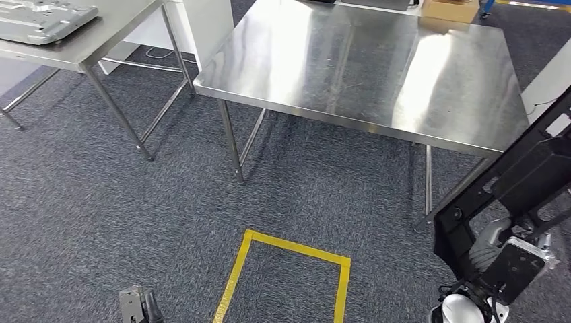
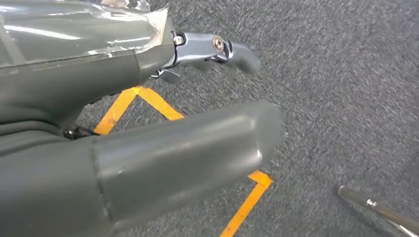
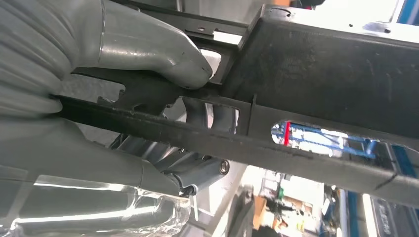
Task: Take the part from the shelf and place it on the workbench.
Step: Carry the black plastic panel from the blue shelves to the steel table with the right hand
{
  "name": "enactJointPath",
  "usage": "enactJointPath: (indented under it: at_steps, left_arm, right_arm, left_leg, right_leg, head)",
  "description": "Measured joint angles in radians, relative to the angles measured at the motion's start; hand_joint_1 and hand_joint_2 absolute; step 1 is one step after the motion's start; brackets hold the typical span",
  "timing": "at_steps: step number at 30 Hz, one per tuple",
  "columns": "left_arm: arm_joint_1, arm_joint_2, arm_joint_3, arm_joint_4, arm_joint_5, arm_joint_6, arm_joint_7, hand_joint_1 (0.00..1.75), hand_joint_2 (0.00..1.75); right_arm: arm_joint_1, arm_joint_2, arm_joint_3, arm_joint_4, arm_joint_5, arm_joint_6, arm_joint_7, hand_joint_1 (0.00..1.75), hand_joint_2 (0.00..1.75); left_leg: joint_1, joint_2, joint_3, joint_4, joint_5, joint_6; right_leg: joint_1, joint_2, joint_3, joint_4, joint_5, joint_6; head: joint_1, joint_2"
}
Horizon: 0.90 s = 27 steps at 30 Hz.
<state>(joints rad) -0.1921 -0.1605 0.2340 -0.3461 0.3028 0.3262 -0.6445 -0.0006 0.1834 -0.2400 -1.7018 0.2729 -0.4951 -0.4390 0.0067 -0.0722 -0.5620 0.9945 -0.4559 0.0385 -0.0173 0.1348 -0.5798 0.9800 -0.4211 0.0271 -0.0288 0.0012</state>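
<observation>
The black part (image 1: pixel 532 171), a long moulded plastic piece with slotted cut-outs, is carried in the right hand (image 1: pixel 501 252) at the near right corner of the steel workbench, off its edge and above the carpet. In the right wrist view the thumb (image 3: pixel 158 57) presses on one face of the part (image 3: pixel 316 89) while the fingers (image 3: pixel 197 168) wrap beneath its rim, so the hand grips it firmly. The left hand (image 2: pixel 148 148) hangs low over the carpet near the yellow floor marking (image 2: pixel 158 103), holding nothing, its thumb and a finger (image 2: pixel 217 49) apart.

The tabletop (image 1: pixel 350 74) of the workbench lies directly ahead of the yellow floor marking (image 1: pixel 289 262), bare and reflective. A second steel table (image 1: pixel 74 50) stands to the left of the workbench and bears a grey metal panel (image 1: pixel 40 20); a cardboard box (image 1: pixel 451 10) sits beyond the workbench's far edge.

Step in hand, as judged: transport, with the pick from the shelf complete and placement not yet done. The next move calls for raising the right arm so the part clears the workbench's near edge, carrying it inward over the tabletop, lowering it flat, then releasing. The part's length makes a snag on the edge the likeliest fault.
</observation>
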Motion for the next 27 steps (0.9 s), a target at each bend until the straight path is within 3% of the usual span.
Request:
enactJointPath:
  at_steps: [1,3,5,7,8,9,11,13,15,18,22,27]
  left_arm:
    - [-0.001,-0.001,0.0,0.0,-0.001,0.0,0.0,0.0,0.0]
    - [-0.003,-0.004,0.001,-0.001,-0.004,0.0,0.002,0.0,0.0]
    - [-0.001,-0.004,0.001,-0.001,-0.008,0.0,0.004,0.0,0.0]
    - [0.002,-0.004,0.002,0.0,-0.01,-0.001,0.006,0.0,0.0]
    - [0.002,-0.004,0.002,0.0,-0.01,-0.004,0.007,0.0,0.0]
    - [0.003,-0.004,0.003,0.0,-0.011,-0.009,0.007,0.0,0.0]
    - [0.003,-0.004,0.003,0.0,-0.021,-0.022,0.01,0.0,0.0]
    - [0.003,-0.004,0.002,0.0,-0.039,-0.038,0.014,0.0,0.0]
    - [0.004,-0.003,0.001,0.0,-0.052,-0.056,0.018,0.0,0.0]
    - [0.008,-0.001,-0.001,0.001,-0.075,-0.086,0.024,0.0,0.0]
    - [0.011,0.002,-0.002,0.001,-0.103,-0.118,0.035,0.0,0.0]
    - [0.023,0.013,-0.001,0.001,-0.117,-0.152,0.039,0.0,0.0]
  right_arm:
    - [0.002,0.0,0.0,0.0,0.001,0.0,0.002,1.75,1.75]
    - [0.001,-0.001,0.0,-0.001,0.007,-0.001,0.006,1.75,1.75]
    - [-0.003,-0.003,-0.001,-0.001,0.019,-0.002,0.008,1.75,1.75]
    - [-0.004,-0.005,-0.001,0.003,0.041,-0.003,0.011,1.75,1.75]
    - [-0.003,-0.006,0.0,0.005,0.061,-0.003,0.018,1.75,1.75]
    - [-0.003,-0.009,0.001,0.008,0.09,-0.002,0.031,1.75,1.75]
    - [-0.008,-0.021,0.005,0.012,0.178,0.008,0.075,1.75,1.75]
    - [-0.019,-0.036,0.008,0.018,0.275,0.028,0.128,1.75,1.75]
    - [-0.031,-0.049,0.008,0.027,0.347,0.05,0.171,1.75,1.75]
    - [-0.056,-0.078,-0.012,0.054,0.439,0.109,0.226,1.75,1.75]
    - [-0.101,-0.147,-0.069,0.13,0.5,0.202,0.26,1.75,1.75]
    - [-0.133,-0.272,-0.149,0.246,0.489,0.297,0.261,1.75,1.75]
  left_leg:
    - [0.001,0.012,0.002,-0.005,0.003,0.003]
    - [0.003,0.036,0.009,-0.019,0.01,0.012]
    - [0.003,0.057,0.011,-0.024,0.012,0.017]
    - [0.002,0.077,0.009,-0.023,0.012,0.018]
    - [0.002,0.084,0.008,-0.023,0.011,0.017]
    - [0.002,0.09,0.008,-0.022,0.011,0.017]
    - [0.001,0.096,0.008,-0.018,0.008,0.012]
    - [-0.004,0.099,0.005,-0.011,0.004,0.003]
    - [-0.007,0.099,0.001,-0.007,0.003,0.007]
    - [-0.004,0.099,0.001,-0.008,0.006,0.018]
    - [-0.001,0.098,0.002,-0.013,0.01,0.009]
    - [0.001,0.098,0.0,-0.014,0.012,-0.007]
  right_leg:
    - [-0.002,-0.004,-0.005,0.003,0.0,0.005]
    - [0.001,-0.053,-0.031,0.046,-0.022,0.009]
    - [0.002,-0.111,-0.089,0.161,-0.073,0.006]
    - [-0.002,-0.123,-0.139,0.267,-0.109,0.01]
    - [-0.005,-0.125,-0.14,0.275,-0.107,0.017]
    - [-0.007,-0.127,-0.12,0.242,-0.092,0.027]
    - [-0.01,-0.136,-0.043,0.105,-0.047,0.04]
    - [-0.009,-0.143,0.01,0.012,-0.022,0.034]
    - [-0.007,-0.141,0.018,-0.001,-0.016,0.024]
    - [-0.003,-0.141,0.018,-0.001,-0.014,0.023]
    - [0.002,-0.141,0.017,-0.001,-0.013,0.019]
    - [0.004,-0.141,0.015,0.0,-0.013,0.016]
  head:
    - [-0.001,0.0]
    - [0.004,0.0]
    - [0.011,0.0]
    - [0.015,0.0]
    - [0.016,0.0]
    - [0.017,0.0]
    - [0.018,0.0]
    - [0.018,0.0]
    - [0.018,0.0]
    - [0.017,0.0]
    - [0.018,0.0]
    - [0.018,0.0]
